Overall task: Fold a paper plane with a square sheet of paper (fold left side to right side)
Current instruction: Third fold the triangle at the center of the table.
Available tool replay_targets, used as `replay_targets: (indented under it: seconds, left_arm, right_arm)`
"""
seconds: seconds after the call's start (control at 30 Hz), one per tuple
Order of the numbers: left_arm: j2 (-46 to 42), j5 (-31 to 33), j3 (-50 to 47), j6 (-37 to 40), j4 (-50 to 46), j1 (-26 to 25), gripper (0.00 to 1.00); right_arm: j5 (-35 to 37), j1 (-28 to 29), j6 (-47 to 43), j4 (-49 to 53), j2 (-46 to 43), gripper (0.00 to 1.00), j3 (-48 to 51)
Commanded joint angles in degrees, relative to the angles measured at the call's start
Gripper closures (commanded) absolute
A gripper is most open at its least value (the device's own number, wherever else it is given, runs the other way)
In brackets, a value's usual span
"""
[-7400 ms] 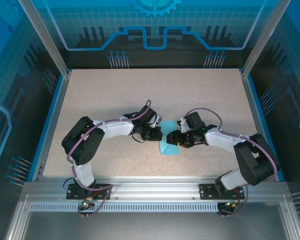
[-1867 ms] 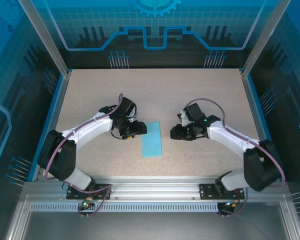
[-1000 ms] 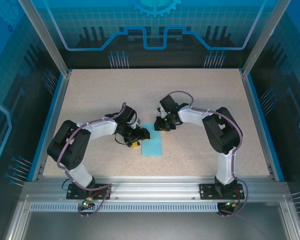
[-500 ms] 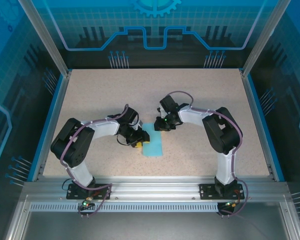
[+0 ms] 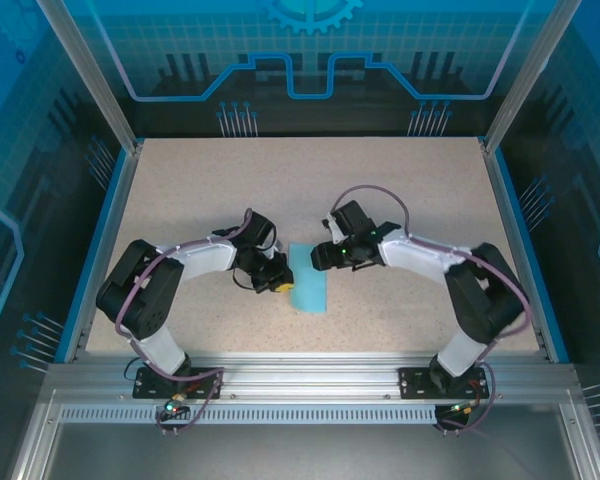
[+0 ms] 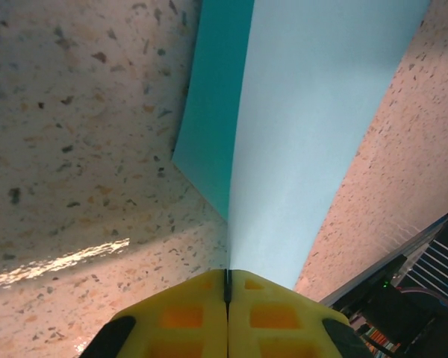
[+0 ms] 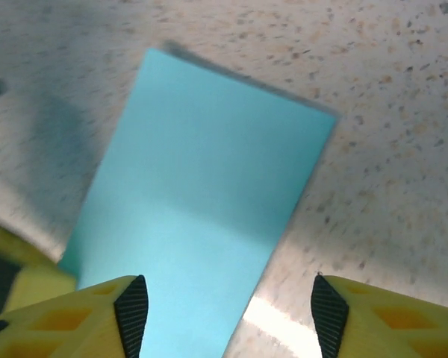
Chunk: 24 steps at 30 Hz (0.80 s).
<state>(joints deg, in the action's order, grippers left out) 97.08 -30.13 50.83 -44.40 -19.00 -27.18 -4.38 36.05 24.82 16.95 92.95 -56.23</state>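
Speckled beige stone-look laminate covers the table (image 5: pixel 400 190), which we see from above edged in blue, fronted by an aluminium frame (image 5: pixel 310 385) and walled by blue panels (image 5: pixel 180 50) printed with a gear and circuit-like lines. The sheet (image 5: pixel 307 277) lies near the middle as a narrow cyan rectangle, long side running away from the arm bases. The left gripper (image 5: pixel 277 283) sits against its left edge, and the right gripper (image 5: pixel 320 255) is at its far right corner. From the left wrist we look along the sheet (image 6: pixel 313 119). A pale face and a darker teal flap meet in a line that runs straight down to the left gripper (image 6: pixel 225 280), whose yellow fingers (image 6: pixel 187 313) are pressed together with the sheet's near edge pinched in the seam. From the right wrist, the sheet (image 7: pixel 201 201) lies flat on the speckled table (image 7: pixel 388 112), slanted across the picture. The right gripper (image 7: pixel 228 321) is spread wide, its black-padded fingers (image 7: pixel 131 309) standing either side of the sheet's right edge.
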Motion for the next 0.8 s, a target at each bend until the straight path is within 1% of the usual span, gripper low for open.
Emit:
replay_targets:
  seconds: [0.0,0.17,0.27,0.33,0.47,0.67,0.77]
  left_arm:
    - [-1.4,-2.8,-0.6,-2.8,-1.0,-0.3,0.96]
    - [-0.8,-4.3,-0.3,-4.1,-0.9,-0.5,0.97]
    - [-0.5,-4.6,-0.3,-4.4,-0.6,-0.5,0.98]
    - [-0.4,-4.8,-0.2,-4.4,-0.8,-0.5,0.98]
    - [-0.2,-4.8,0.0,-4.4,-1.2,-0.5,0.98]
    - [0.2,-5.3,0.5,-4.3,-1.6,-0.5,0.98]
    - [0.2,-5.3,0.7,-3.9,-2.3,-0.5,0.98]
  right_arm:
    - [5.1,5.2,-3.7,-1.6,-7.0,0.29,5.2]
    - [9.7,14.8,-4.3,-5.0,-16.7,0.13,15.1]
    - [11.7,20.6,-5.3,-7.3,-18.5,0.05,18.0]
    - [13.1,23.7,-6.7,-7.8,-17.8,0.00,18.1]
    - [15.4,27.0,-9.5,-5.9,-12.9,0.00,14.4]
    - [15.8,27.3,-12.5,-5.6,-5.7,0.01,8.7]
    - [16.1,27.3,-13.0,-6.2,-4.0,0.08,7.4]
